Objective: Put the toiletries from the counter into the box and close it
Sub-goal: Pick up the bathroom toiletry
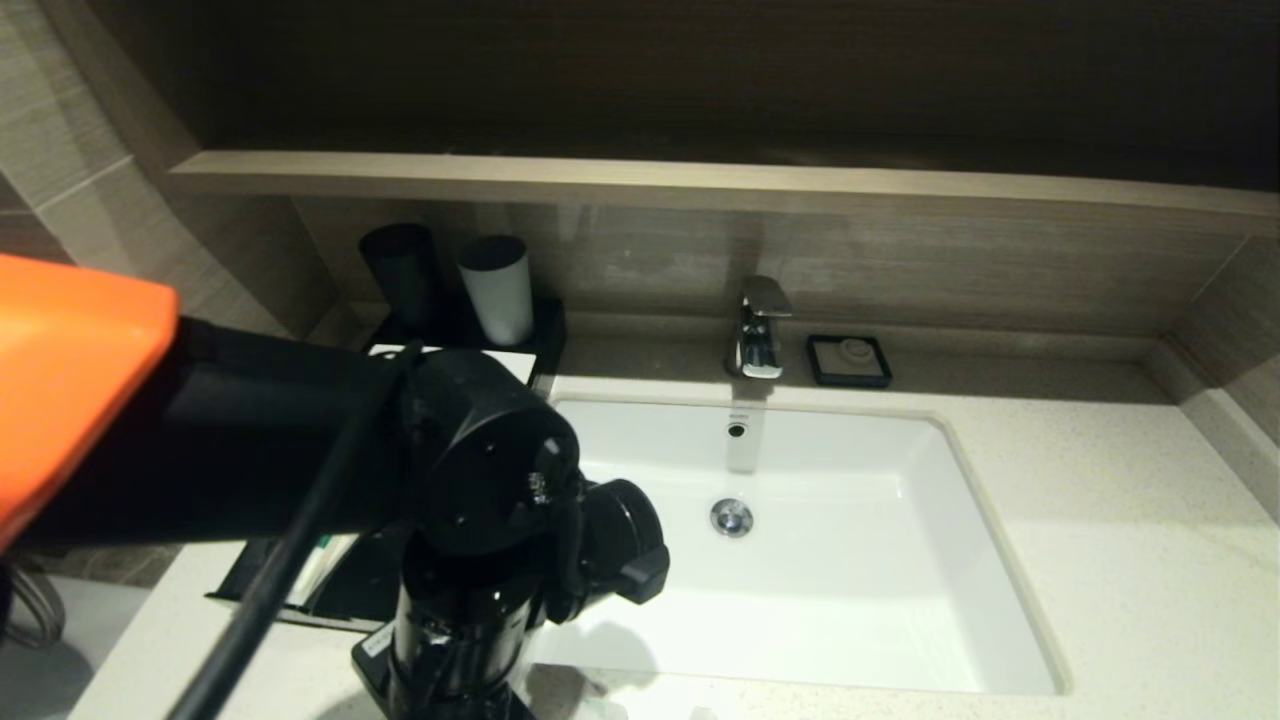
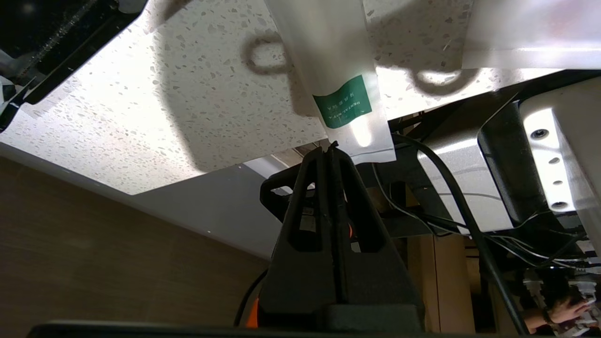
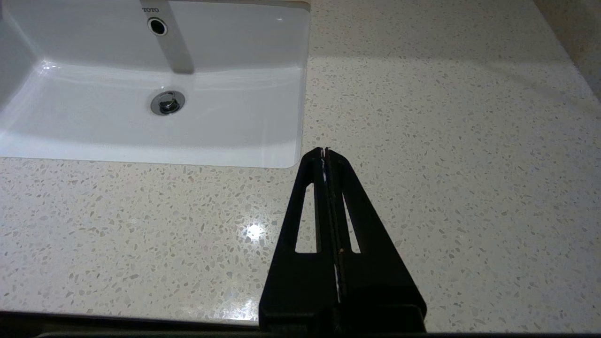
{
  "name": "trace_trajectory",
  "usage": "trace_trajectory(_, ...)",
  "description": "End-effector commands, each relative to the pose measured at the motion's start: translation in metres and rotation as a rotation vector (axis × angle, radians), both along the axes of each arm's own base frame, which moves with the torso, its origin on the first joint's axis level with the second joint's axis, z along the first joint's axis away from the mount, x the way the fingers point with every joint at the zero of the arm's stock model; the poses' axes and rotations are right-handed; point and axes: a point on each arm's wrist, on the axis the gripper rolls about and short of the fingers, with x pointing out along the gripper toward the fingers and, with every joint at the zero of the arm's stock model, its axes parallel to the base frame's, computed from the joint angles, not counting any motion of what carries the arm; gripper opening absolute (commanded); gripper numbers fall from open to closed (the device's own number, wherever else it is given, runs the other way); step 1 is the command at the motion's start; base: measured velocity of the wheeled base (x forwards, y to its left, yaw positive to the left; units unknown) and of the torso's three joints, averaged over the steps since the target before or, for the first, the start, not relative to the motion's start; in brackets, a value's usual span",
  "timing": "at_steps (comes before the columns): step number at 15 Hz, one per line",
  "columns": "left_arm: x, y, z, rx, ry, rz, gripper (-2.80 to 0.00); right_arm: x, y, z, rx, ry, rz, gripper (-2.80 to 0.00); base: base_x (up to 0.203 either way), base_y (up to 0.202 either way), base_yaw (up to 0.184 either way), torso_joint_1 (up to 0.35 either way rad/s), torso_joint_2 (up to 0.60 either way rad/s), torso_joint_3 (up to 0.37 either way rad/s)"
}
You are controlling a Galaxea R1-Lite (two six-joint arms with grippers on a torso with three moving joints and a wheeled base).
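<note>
Speckled off-white counter (image 3: 446, 141) — white sink (image 1: 800, 560) — green-printed packet (image 2: 345, 101).

You face a brown wood-grain ledge (image 1: 700, 185) beneath a dark wood-grain wall (image 1: 700, 70); grey-beige tiles (image 1: 70, 130) line the left side, with a chrome tap (image 1: 758, 328) against the backsplash

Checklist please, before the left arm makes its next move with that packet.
1. Left pincer shut on the white plastic packet with green label: ok.
2. Packet lifted off the speckled stone counter: ok, its shadow lies apart.
3. Black box's front drawer open: ok, though the arm hides most of it.
4. Room left in the drawer: cannot tell.
5. Counter emptied: not ok, a second white packet lies there.
6. Right pincer shut, empty, over the counter beside the white sink: ok.
</note>
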Motion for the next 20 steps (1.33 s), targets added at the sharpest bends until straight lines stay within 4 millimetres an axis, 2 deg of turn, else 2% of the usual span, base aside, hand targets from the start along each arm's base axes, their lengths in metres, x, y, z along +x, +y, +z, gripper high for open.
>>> trace_trajectory(1,0.001,-0.001,-0.002,0.016,0.008,0.01,-2.8,0.0,0.0,0.0,0.0,0.001,0.0,-2.8,0.0,0.0,0.0,0.0,0.0,0.0)
trace_trajectory(20,0.01,-0.006,-0.024,0.068,0.049,0.055,-2.8,0.0,0.0,0.0,0.0,-0.001,0.0,-2.8,0.0,0.0,0.0,0.0,0.0,0.0)
